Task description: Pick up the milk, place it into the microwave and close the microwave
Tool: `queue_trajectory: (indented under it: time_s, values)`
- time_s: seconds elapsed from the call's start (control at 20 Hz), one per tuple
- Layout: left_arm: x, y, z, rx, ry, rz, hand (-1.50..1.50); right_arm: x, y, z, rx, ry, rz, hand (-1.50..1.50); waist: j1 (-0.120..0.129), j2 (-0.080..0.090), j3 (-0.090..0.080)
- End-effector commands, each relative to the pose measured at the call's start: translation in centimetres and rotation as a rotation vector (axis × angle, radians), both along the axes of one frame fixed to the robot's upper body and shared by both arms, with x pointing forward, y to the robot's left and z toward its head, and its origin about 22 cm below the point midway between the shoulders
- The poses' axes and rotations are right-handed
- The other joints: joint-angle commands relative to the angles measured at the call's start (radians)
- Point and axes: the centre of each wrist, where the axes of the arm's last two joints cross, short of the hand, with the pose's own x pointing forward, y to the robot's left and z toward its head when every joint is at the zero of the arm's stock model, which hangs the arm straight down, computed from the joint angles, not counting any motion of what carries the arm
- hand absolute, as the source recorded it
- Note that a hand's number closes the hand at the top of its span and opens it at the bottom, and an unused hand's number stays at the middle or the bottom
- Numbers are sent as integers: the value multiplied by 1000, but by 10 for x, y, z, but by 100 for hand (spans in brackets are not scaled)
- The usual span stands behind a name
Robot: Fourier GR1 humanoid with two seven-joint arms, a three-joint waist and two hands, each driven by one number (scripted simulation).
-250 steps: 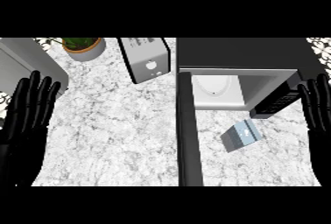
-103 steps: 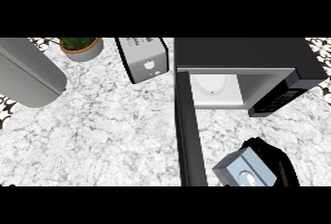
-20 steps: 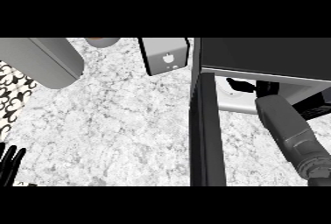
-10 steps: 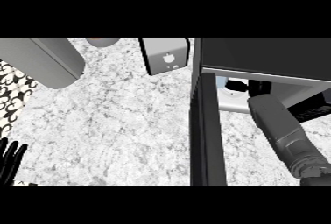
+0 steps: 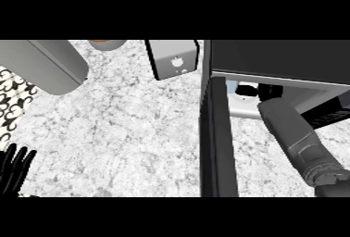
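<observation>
Since the earlier frame, little change is noted at the left hand, resting with fingers straight and nothing held. Past the open door, the right hand has been pushed deeper into the microwave; its fingers cannot be judged. The milk is glimpsed inside, so placement appears nearly done.

The milk is seen as a pale blue sliver inside the open microwave, whose door is swung out.

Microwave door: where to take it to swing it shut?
Take the microwave door at its free end, the end nearest the robot, coming from its left face. It stands open edge-on, hinged at the microwave, and the right forearm fills the right side. The left hand rests lower left.
</observation>
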Motion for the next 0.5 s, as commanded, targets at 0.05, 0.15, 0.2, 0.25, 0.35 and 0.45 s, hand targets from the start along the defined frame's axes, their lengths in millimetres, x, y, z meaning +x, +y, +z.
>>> queue_trajectory:
  time_s: [0.05,0.15,0.2,0.25,0.35,0.45]
  values:
    - [-2,3,-3,-4,-5,8,-150,-4,17,-8,17,-14,24,-150,-4,-9,0]
    - [-2,4,-1,2,-13,16,-150,-15,4,-23,42,6,25,-150,-19,-11,1]
    - [-2,-4,-3,-11,-16,11,-150,-12,24,-21,41,4,48,-150,-24,-18,0]
    - [3,-10,-3,-1,-18,11,-150,-5,2,-9,38,8,59,-150,-23,-14,0]
    - [-11,0,-3,-11,-22,15,-150,-5,13,-10,79,-3,44,-150,-15,-18,0]
    - [-12,-6,-4,-5,-14,0,-150,-9,6,-15,83,-12,44,-150,-20,-17,0]
